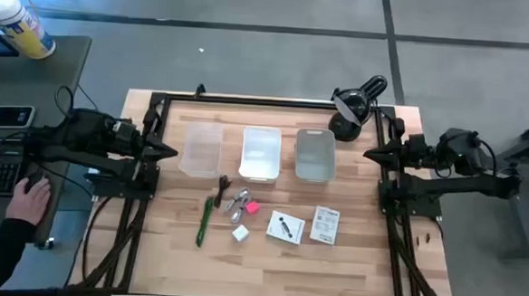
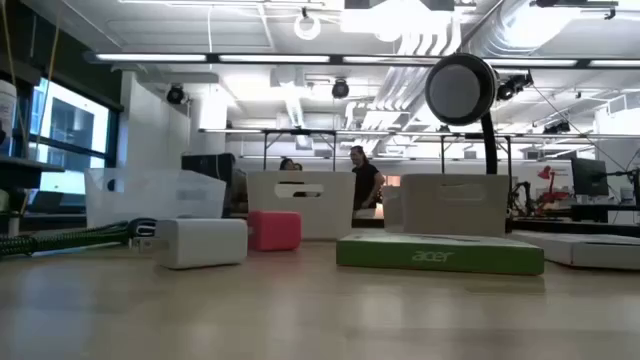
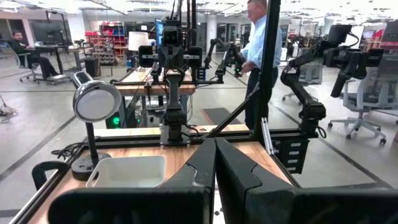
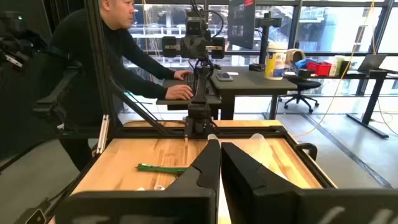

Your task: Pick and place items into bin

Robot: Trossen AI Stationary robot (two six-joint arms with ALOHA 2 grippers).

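Note:
The items lie on the wooden table's near half in the high view: green cable bundle, black cable (image 1: pixel 221 189), silvery-grey coiled cable (image 1: pixel 239 201), pink piece (image 1: pixel 251 206), white cube (image 1: pixel 240 232) and two flat printed boxes (image 1: pixel 286 226) (image 1: pixel 325 225). Behind them stand three bins in a row: clear (image 1: pixel 201 149), white (image 1: pixel 261 153), greyish (image 1: pixel 315 155). My left gripper (image 1: pixel 169 150) (image 3: pixel 215 165) hovers shut at the table's left edge, beside the clear bin. My right gripper (image 1: pixel 370 154) (image 4: pixel 220 163) hovers shut at the right edge. Neither touches anything.
A round desk lamp (image 1: pixel 353 107) stands at the far right corner behind the greyish bin. A black frame borders the table's far and side edges. A person's hand (image 1: pixel 28 199) rests on a mouse at a desk left of the table. Bare wood lies near the front edge.

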